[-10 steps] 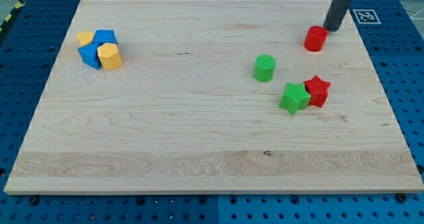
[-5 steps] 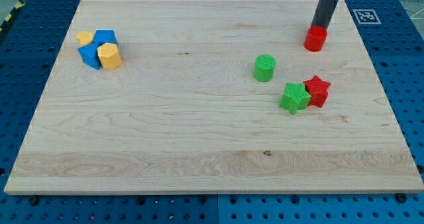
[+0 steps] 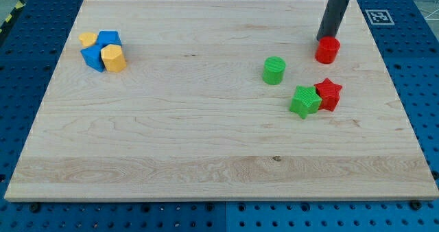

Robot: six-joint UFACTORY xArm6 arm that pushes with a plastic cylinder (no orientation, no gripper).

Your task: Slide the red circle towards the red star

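Observation:
The red circle (image 3: 328, 50) stands near the board's top right. My tip (image 3: 325, 38) touches its upper left edge, on the side away from the red star. The red star (image 3: 329, 93) lies below the circle, a short gap apart, and touches the green star (image 3: 304, 100) on its left.
A green circle (image 3: 274, 70) stands left of the red circle and above the green star. At the top left sit two blue blocks (image 3: 100, 49) and two yellow blocks (image 3: 113, 57) in a cluster. The wooden board (image 3: 206, 143) lies on a blue pegboard.
My tip moved left from the circle's upper right to its top edge, then came down the view, pushing the red circle a little towards the red star.

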